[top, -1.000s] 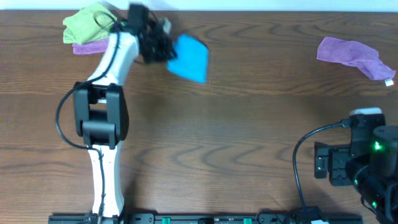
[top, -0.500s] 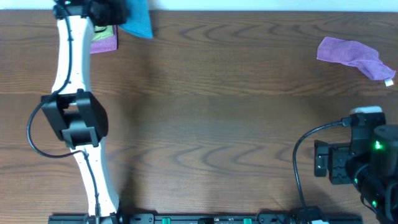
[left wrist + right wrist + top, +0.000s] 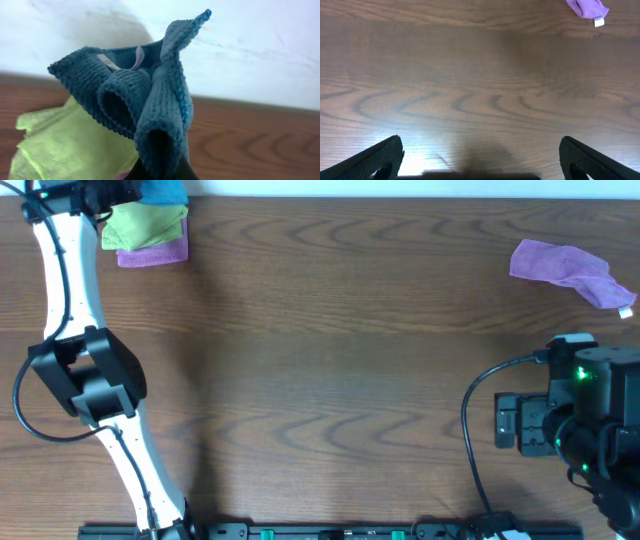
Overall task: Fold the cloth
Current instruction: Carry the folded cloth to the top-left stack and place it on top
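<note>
Left gripper (image 3: pixel 118 190): clamped on the bunched blue cloth (image 3: pixel 150 100), held off the table (image 3: pixel 350 360).
Left arm (image 3: pixel 65 290): stretched to the far-left corner, beside a green cloth (image 3: pixel 145 225).
Right gripper (image 3: pixel 480 145): 2 fingers spread wide, holding nothing.

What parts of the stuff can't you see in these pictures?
1. Overhead: the blue cloth is cut off by the top edge.
2. Left wrist: the left gripper is almost all hidden under that cloth.
3. Overhead: one purple cloth is mostly covered by the green cloth.
4. Right wrist: the other purple cloth is cut off by the top edge.
</note>
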Robot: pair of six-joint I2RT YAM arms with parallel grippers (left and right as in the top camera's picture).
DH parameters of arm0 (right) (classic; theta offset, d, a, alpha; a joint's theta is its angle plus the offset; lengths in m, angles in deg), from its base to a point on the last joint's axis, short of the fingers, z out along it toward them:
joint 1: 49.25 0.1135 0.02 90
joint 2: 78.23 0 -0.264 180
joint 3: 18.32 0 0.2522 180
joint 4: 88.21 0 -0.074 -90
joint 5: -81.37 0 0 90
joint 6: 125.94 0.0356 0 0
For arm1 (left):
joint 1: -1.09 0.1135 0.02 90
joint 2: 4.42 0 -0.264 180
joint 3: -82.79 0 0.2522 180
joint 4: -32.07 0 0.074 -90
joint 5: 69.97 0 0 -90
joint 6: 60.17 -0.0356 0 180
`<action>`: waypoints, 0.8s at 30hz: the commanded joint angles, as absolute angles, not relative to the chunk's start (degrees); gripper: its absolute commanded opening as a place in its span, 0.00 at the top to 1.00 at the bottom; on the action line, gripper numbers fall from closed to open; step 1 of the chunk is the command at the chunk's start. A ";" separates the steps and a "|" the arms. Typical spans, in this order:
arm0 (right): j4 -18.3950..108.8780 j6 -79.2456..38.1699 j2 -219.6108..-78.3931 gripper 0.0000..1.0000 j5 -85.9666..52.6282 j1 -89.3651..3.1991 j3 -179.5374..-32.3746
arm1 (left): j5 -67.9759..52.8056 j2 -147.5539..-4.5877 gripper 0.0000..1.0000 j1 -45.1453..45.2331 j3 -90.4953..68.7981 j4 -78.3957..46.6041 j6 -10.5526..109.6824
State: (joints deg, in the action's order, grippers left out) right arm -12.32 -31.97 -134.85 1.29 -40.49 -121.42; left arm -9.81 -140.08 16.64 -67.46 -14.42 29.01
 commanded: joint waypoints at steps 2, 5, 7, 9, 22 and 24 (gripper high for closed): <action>-13.39 -29.04 -134.46 0.01 0.70 -40.08 -121.16 | -10.69 -140.06 0.95 16.88 -69.43 -13.00 29.58; -14.37 -27.95 -134.48 0.01 0.32 -40.08 -121.16 | -9.38 -140.43 0.94 16.88 -69.36 -12.58 29.07; -14.83 -27.55 -134.48 0.01 0.08 -40.06 -121.16 | -9.40 -141.41 0.94 16.93 -69.36 -12.23 28.94; -15.18 -26.70 -134.48 0.01 -0.09 -40.08 -121.16 | -9.86 -142.61 0.94 16.97 -69.36 -11.91 28.96; -16.73 -23.93 -134.48 0.01 -2.34 -40.06 -121.16 | -10.25 -146.55 0.94 18.90 -69.36 -11.40 28.96; -16.69 -23.90 -134.48 0.01 -2.89 -40.06 -121.16 | -10.25 -147.07 0.94 19.33 -69.36 -11.40 28.99</action>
State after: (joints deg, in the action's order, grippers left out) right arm -16.67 -25.52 -134.74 -1.80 -40.49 -121.42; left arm -9.77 -145.78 18.24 -67.68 -11.49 29.21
